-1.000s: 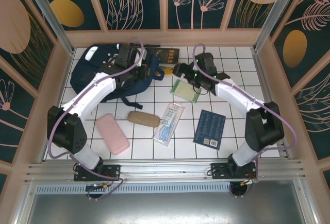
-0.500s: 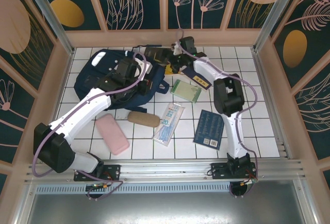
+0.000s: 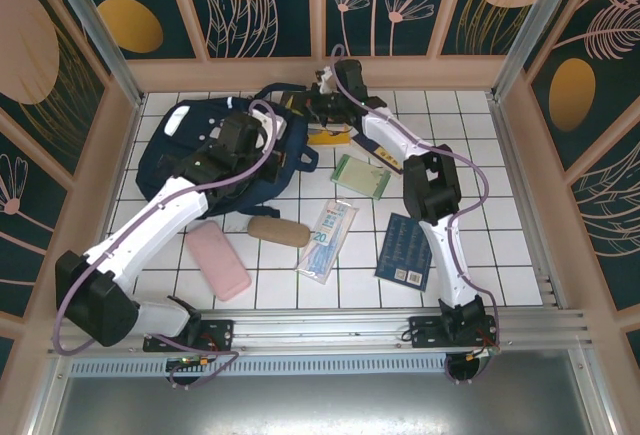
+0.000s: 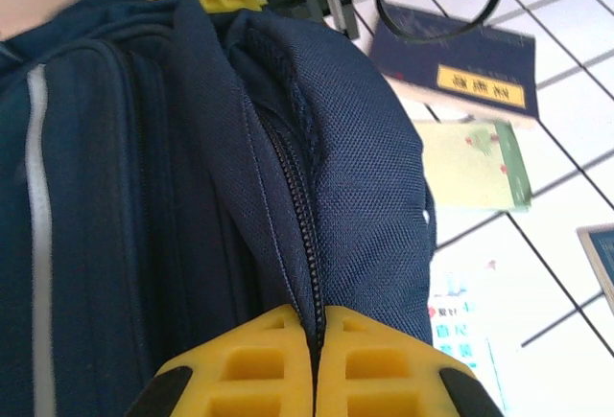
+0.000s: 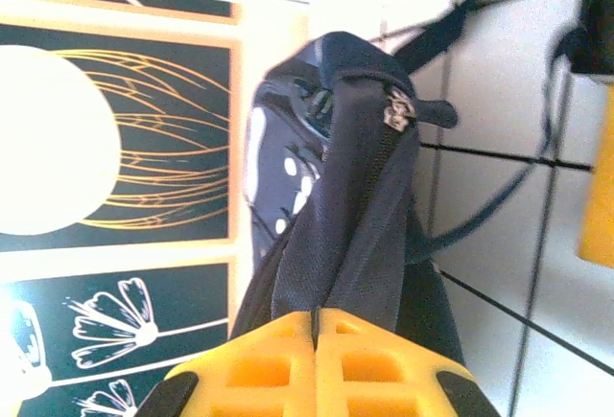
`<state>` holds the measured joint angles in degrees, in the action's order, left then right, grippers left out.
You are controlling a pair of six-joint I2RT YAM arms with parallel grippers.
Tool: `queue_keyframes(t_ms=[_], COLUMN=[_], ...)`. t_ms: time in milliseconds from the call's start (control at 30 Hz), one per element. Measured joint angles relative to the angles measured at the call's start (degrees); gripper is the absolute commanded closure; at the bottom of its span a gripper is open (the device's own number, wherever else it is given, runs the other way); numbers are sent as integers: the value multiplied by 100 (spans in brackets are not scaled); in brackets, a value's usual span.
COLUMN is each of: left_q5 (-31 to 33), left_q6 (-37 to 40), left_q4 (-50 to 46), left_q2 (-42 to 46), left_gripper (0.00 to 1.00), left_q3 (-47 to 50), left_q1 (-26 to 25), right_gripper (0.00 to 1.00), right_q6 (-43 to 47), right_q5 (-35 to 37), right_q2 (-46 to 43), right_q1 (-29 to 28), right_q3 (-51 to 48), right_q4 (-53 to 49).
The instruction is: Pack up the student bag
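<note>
Table (image 3: 480,155): student bag (image 3: 162,150) in left pincer (image 4: 315,329), right pincer (image 5: 315,326)

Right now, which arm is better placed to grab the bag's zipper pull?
Right: the pull lies ahead of the right end effector; the left end effector is clamped on bag fabric.

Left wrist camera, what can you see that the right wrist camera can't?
The left wrist view adds a navy book with a yellow label, a pale green notepad and a white reflective stripe. The right wrist view adds a metal zipper pull and a flower-painted wall panel. Both share the navy student bag, its fabric pinched in shut yellow jaws, and the white tiled table.
</note>
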<state>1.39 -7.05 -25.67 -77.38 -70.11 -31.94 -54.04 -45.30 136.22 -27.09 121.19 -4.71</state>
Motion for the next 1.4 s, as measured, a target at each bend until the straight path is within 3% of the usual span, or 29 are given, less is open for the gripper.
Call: queue_keyframes(t_ms=[267, 500, 667, 767, 833, 867, 900, 933, 1000, 1100, 1167, 1300, 1400], left_q5=[979, 1626, 2240, 2785, 3141, 3386, 3565, 3792, 4129, 4406, 4568, 4706, 4529], left_q6=[42, 85, -59, -251, -424, -597, -732, -901, -1237, -1725, -1974, -2151, -2083], left_q4=[164, 201, 96, -162, -374, -474, -570, -667, -754, -785, -938, -1154, -1202], left_q2=[385, 579, 654, 772, 852, 914, 986, 1082, 1279, 1563, 1733, 1893, 1410], left_gripper=[100, 100, 100, 90, 74, 57, 42, 37, 15, 10, 9, 3, 2], left_q3=[-42, -24, 153, 435, 651, 758, 839, 922, 1019, 1023, 1014, 957, 647], left_q1=[-39, -146, -157, -151, -125, -111, -81, -11, 131, 160, 157, 157, 157], right_gripper=[100, 100, 100, 100, 100, 97, 86, 73, 47, 27, 22, 17, 20], right_q6=[380, 726, 717, 673, 610, 586, 564, 540, 555, 570, 686, 1027, 1241], right_q5=[452, 1786, 2931, 3425, 3622, 3659, 3681, 3683, 3567, 3211, 3062, 3077, 3397], right_q2=[-490, -2643, -3589, -3613, -3484, -3379, -3244, -3110, -2835, -2514, -2505, -2922, -3587], right_q1=[-7, -61, -575, -1045, -1344, -1473, -1617, -1742, -1958, -2240, -2347, -2277, -2061], right_q3=[-22, -2601, -3939, -4328, -4411, -4409, -4406, -4402, -4382, -4321, -4358, -4760, -5294], right_q4=[-240, 144, 693, 863, 907, 968, 1016, 1034, 1023, 1032, 1045, 1097, 981])
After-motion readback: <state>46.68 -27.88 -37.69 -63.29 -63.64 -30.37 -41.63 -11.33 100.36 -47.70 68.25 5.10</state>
